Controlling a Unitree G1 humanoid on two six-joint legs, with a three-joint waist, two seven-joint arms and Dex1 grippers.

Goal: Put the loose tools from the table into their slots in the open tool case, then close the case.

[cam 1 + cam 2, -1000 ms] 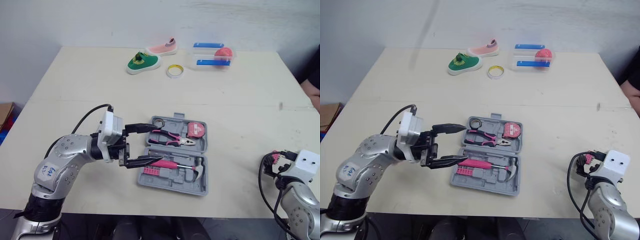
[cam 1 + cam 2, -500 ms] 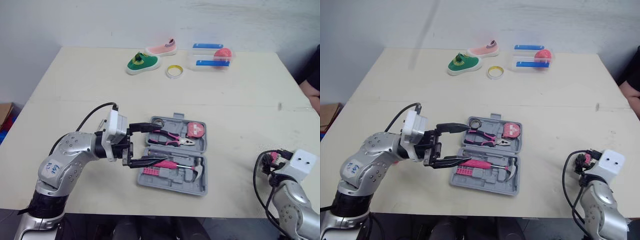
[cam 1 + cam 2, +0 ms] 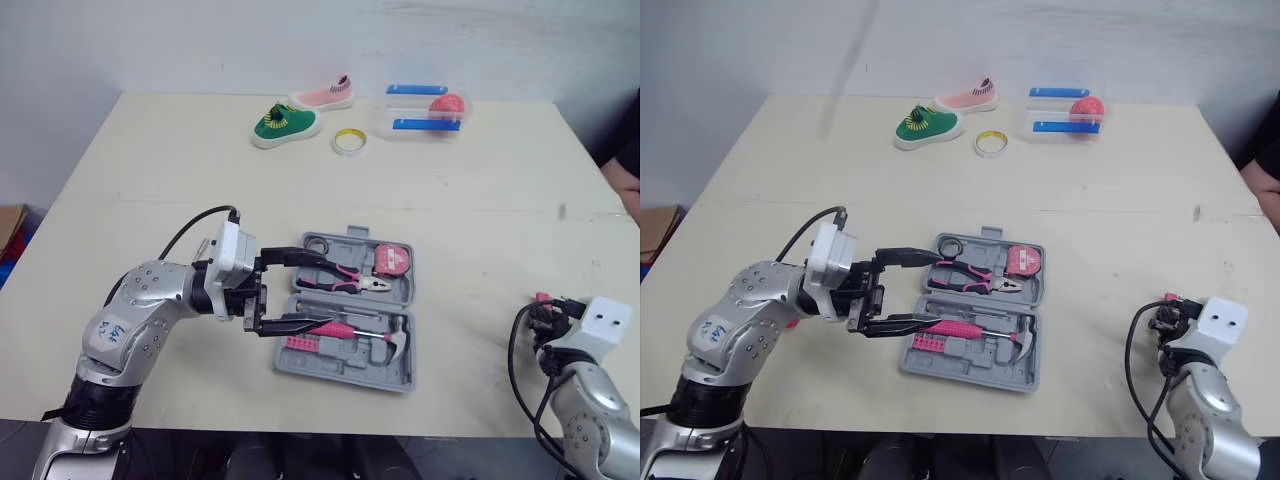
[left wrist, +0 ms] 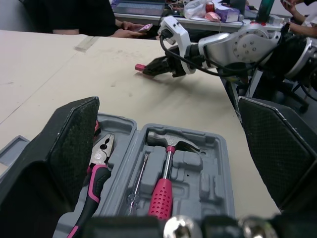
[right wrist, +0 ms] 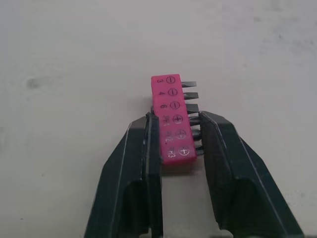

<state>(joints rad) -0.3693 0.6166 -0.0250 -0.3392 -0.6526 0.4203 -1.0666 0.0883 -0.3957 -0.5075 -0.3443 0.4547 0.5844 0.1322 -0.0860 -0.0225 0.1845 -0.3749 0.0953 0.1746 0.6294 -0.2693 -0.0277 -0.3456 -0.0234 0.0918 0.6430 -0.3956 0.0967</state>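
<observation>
The left gripper (image 3: 328, 292) hangs with its two black fingers spread wide and gripping nothing, their cross-hatched rubbery pads (image 4: 74, 144) facing each other over the left end of the tool case (image 3: 345, 368). The case is a grey moulded-plastic shell lying open and flat on the matte cream worktop (image 3: 180, 170), near the front edge. In its shaped recesses sit pliers (image 3: 345, 274) with pink handles, a round pink tape measure (image 3: 392, 259), a slim screwdriver (image 4: 136, 188) and a hammer (image 3: 400, 343) with a ribbed pink grip and a steel claw head. Well apart, by the worktop's right front corner, the right gripper (image 5: 179, 124) is clamped on a small pink rectangular bit holder (image 5: 168, 99) — dark metal bits jut in a row from one long side, and it sits low at the worktop surface
</observation>
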